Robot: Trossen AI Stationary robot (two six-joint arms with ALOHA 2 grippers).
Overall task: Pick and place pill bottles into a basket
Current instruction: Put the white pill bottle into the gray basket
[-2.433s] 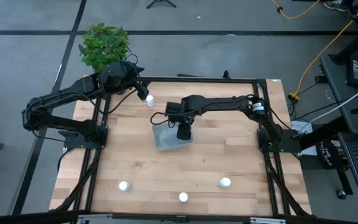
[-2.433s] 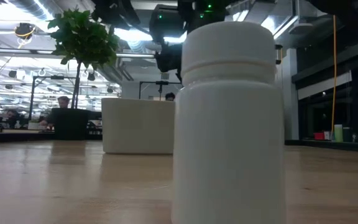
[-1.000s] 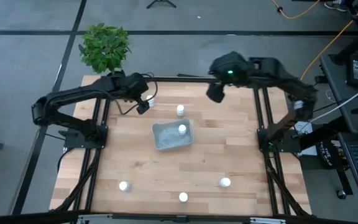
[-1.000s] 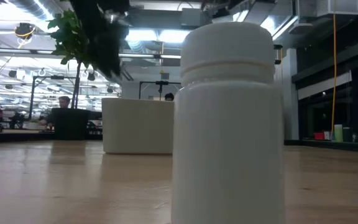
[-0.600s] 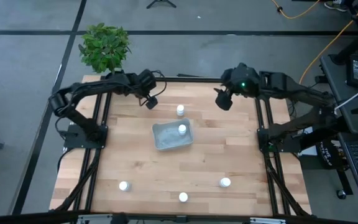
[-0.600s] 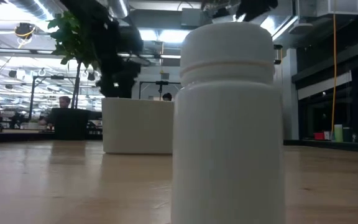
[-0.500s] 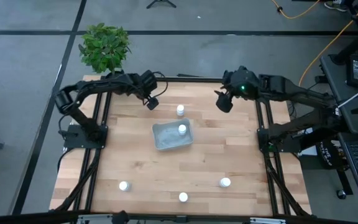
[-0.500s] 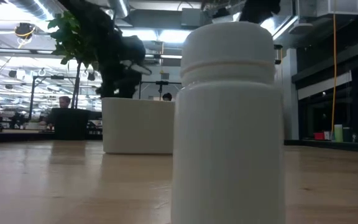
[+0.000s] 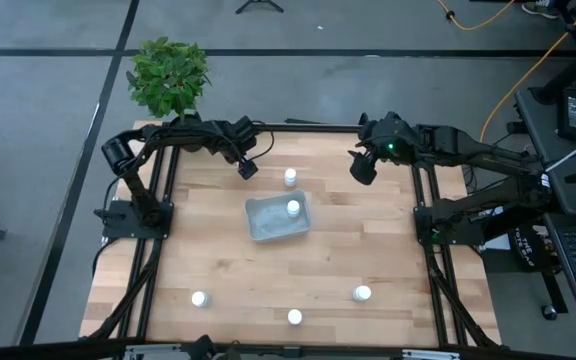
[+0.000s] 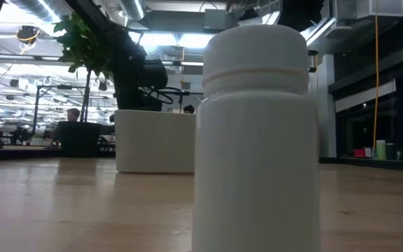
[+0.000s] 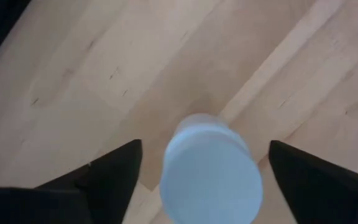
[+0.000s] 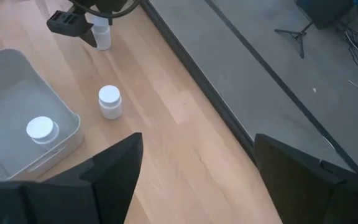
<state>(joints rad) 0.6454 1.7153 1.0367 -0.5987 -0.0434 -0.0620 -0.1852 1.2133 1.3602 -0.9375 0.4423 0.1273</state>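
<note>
A white pill bottle stands upright on the wooden table near its far left. My left gripper hangs over it, open, with a finger on each side and a gap to both; the right wrist view shows this bottle under that gripper. Another bottle stands just beyond the basket, and one stands inside it. My right gripper hovers open and empty at the far right.
Three more bottles stand near the front edge; the middle one fills the low view. A potted plant stands beyond the far left corner. Black frame rails run along the table's sides.
My left gripper has gone a little toward the table's right edge and come down over the far-left bottle. My right gripper has drawn somewhat toward the far and right edges and risen higher. The bottles and the basket have stayed where they were.
</note>
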